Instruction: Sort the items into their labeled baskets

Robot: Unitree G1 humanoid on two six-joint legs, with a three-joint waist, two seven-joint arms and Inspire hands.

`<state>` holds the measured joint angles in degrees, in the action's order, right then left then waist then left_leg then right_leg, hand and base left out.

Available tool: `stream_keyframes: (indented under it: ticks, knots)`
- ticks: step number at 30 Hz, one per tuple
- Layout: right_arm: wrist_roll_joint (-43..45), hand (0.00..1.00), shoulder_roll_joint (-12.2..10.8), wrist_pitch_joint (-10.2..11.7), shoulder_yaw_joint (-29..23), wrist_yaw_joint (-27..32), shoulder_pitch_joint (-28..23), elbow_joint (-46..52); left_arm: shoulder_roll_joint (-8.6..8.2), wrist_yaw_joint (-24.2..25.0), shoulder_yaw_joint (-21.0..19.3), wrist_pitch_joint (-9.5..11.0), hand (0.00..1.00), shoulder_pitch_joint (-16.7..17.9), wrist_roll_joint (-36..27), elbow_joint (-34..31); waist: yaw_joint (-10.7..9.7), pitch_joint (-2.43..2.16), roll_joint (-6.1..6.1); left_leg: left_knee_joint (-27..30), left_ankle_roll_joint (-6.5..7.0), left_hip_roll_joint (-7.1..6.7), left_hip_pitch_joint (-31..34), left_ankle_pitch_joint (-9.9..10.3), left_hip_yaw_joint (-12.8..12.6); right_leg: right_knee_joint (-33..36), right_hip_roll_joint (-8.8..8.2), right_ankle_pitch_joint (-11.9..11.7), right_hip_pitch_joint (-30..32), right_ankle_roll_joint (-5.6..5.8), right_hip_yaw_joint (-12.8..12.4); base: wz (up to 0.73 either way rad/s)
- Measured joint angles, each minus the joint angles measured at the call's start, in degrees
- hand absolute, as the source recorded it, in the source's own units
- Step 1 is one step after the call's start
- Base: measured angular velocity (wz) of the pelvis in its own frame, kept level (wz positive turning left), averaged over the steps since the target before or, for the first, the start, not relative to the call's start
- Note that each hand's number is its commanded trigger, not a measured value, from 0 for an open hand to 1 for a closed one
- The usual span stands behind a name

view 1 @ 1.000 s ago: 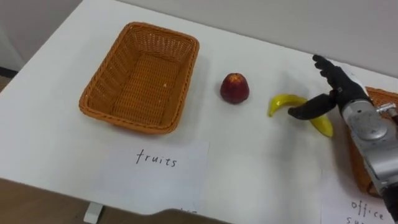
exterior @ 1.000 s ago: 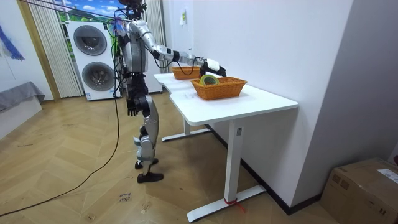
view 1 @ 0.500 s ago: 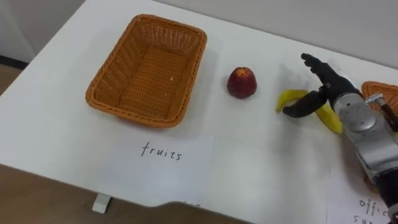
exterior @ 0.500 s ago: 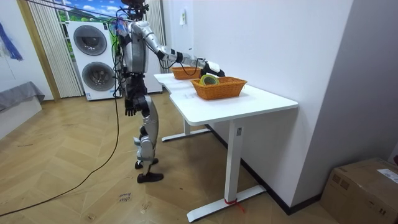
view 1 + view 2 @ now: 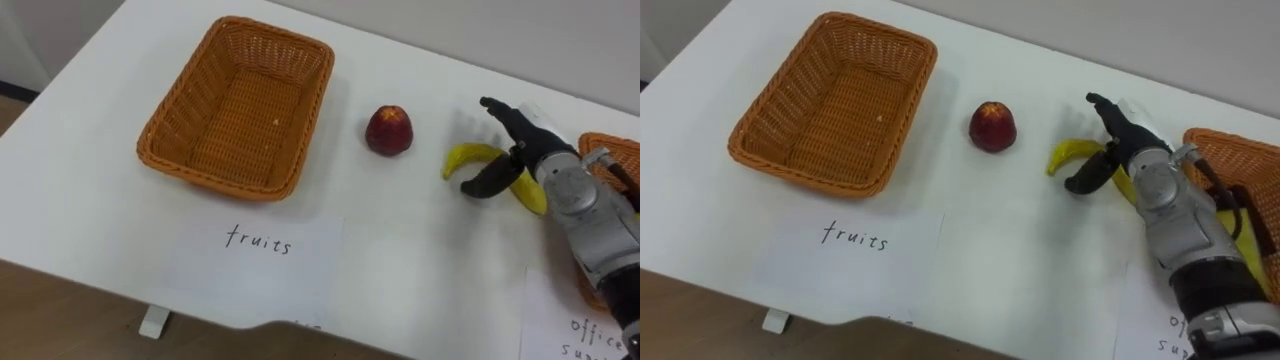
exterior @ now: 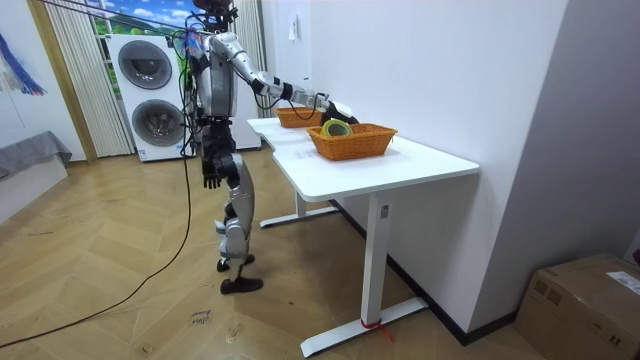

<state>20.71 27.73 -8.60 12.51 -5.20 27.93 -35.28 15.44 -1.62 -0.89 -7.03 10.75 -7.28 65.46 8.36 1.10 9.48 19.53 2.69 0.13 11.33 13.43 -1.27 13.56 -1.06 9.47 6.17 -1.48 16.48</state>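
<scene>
Directly beneath the spread right hand (image 5: pixel 528 155) lies the banana (image 5: pixel 464 156)

We've got a white table (image 5: pixel 420 270); the fruit basket (image 5: pixel 235 105) is orange-brown wicker, tight woven pattern all over; the apple (image 5: pixel 389 131) is dark red with a paler spot on top; banana (image 5: pixel 470 157) bright yellow; paper label (image 5: pixel 258 250) white with black handwriting; right hand (image 5: pixel 522 145) has black fingers, silver-grey casing behind; second basket (image 5: pixel 1230 160), same orange weave; floor (image 6: pixel 120 310) light wood herringbone.
</scene>
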Motion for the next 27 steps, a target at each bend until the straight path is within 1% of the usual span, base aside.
stream_keyframes:
  ticks: [11, 14, 24, 27]
  knots:
    - [0.40, 0.00, 0.81, 0.55, 0.00, -0.07, 0.00, -0.18, 0.09, 1.29, 0.06, -0.03, 0.00, 0.00, 0.02, 0.54, 0.00, -0.04, -0.23, -0.24, -0.03, 0.03, -0.39, -0.03, 0.08, -0.10, -0.03, -0.01, -0.14, -0.02, 0.85, 0.00]
    - [0.71, 0.00, 1.08, 0.52, 0.01, -0.12, 0.00, -0.33, 0.45, 2.38, 0.07, -0.04, 0.00, 0.00, 0.03, 0.92, -0.02, -0.04, -0.26, -0.29, -0.05, 0.03, -0.36, -0.04, 0.10, -0.10, -0.01, -0.01, -0.14, -0.02, 0.86, 0.00]
    - [2.79, 0.00, 1.20, 0.51, 0.01, -1.52, 0.00, -0.31, 1.10, 3.48, 0.06, -0.15, 0.00, 0.00, 0.08, 1.08, 0.02, -0.14, -0.13, -0.22, -0.07, 0.00, -0.01, -0.06, 0.33, -0.10, 0.01, -0.01, -0.17, -0.02, 0.94, 0.00]
    - [4.70, 0.00, 1.20, 1.01, 0.04, -2.00, 0.11, -0.24, 1.23, 3.46, 0.06, -0.13, 0.00, -0.02, 0.21, 1.03, 0.14, -0.15, -0.13, -0.23, -0.13, 0.00, 0.00, -0.09, 0.48, -0.10, 0.05, -0.01, -0.16, -0.02, 0.97, 0.00]
